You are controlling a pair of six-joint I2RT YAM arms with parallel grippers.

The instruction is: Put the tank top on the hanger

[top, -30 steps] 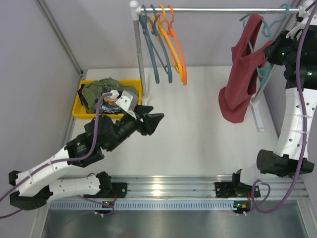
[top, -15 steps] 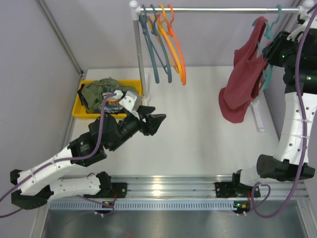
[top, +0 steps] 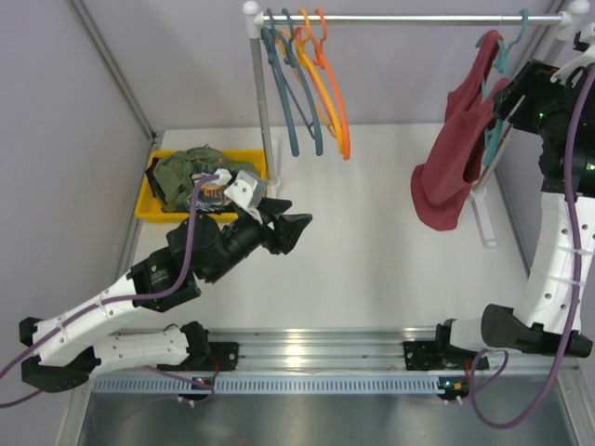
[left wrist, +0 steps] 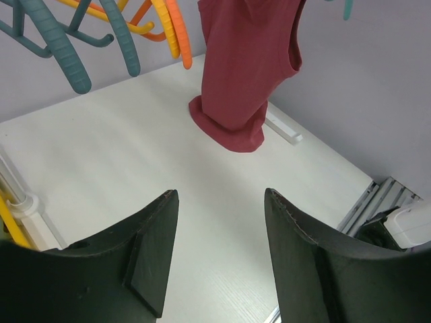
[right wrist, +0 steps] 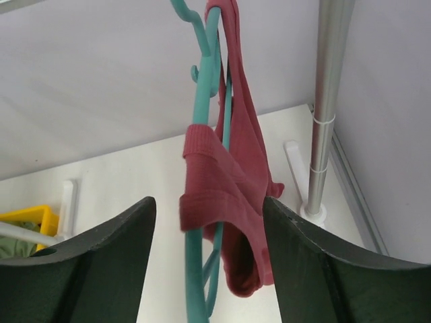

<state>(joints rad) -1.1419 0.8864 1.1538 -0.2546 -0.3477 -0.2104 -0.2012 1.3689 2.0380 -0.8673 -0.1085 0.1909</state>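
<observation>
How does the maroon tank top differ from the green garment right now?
Colour: the tank top is maroon, the green garment olive. Pose: the tank top hangs draped on the teal hanger; the green garment lies crumpled in the yellow bin. Both are soft clothing.

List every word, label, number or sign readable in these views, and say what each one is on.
No readable text in any view.
Print on the green garment in the yellow bin: holds letters, too small and crumpled to read.
Tank top and teal hanger: no lettering visible.
</observation>
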